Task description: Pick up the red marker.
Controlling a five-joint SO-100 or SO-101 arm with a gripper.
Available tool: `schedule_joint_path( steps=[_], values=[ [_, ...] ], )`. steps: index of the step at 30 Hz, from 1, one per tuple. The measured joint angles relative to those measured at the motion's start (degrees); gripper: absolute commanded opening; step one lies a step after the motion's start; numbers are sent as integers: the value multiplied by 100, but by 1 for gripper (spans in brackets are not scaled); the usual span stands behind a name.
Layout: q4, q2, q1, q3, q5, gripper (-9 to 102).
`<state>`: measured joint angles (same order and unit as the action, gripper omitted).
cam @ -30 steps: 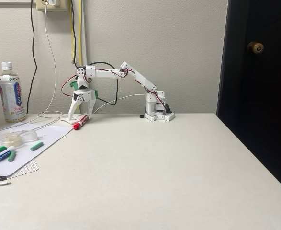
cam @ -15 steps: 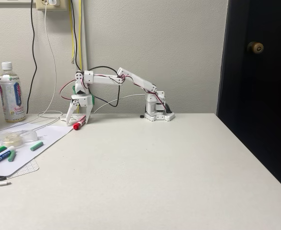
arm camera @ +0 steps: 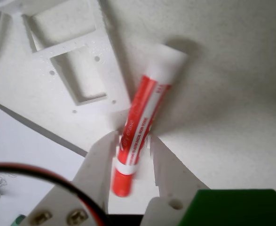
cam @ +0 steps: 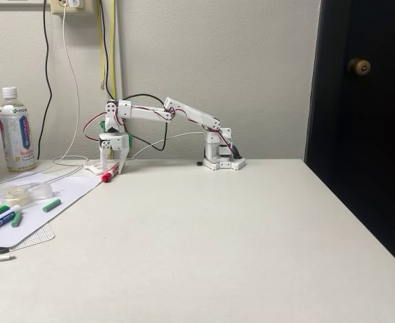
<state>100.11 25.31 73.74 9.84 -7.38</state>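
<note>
Since the earlier frame, the white two-finger end effector (arm camera: 134,141) has narrowed around the slim red marker (arm camera: 138,123) lying on the pale desk (cam: 217,229) — contact unclear. Judged light, stiff, slippery — grip the label band mid-barrel.

Fixed view: even, soft indoor light, sharp throughout; the door (cam: 365,128) at right is nearly black. Wrist view: bright, slightly washed out and motion-blurred; the red marker (arm camera: 140,122) casts a soft shadow to its right on the table (arm camera: 232,94).
</note>
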Motion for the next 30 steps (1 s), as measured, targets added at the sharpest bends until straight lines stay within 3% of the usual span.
schedule_joint_path(
  steps=[15,30],
  values=[
    [-18,-35,-9,-211,-114,0],
    [9,3243,-598,3050,185,0]
  ],
)
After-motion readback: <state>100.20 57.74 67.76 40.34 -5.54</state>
